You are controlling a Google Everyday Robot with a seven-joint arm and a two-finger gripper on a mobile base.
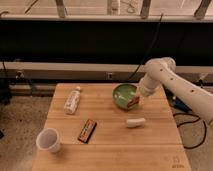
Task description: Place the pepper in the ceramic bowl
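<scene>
Wooden table: pincer at ceramic bowl (white piece near).

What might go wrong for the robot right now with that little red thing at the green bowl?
The tool hangs at the right rim of the ceramic bowl, with the pepper at that edge rather than over the middle. Let go here, the pepper may fall outside onto the table. The tool sits well above the rim, so a small move would not nudge the bowl.

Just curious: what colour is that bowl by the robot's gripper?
Green bowl, in the camera view; gripper at its right rim.
</scene>
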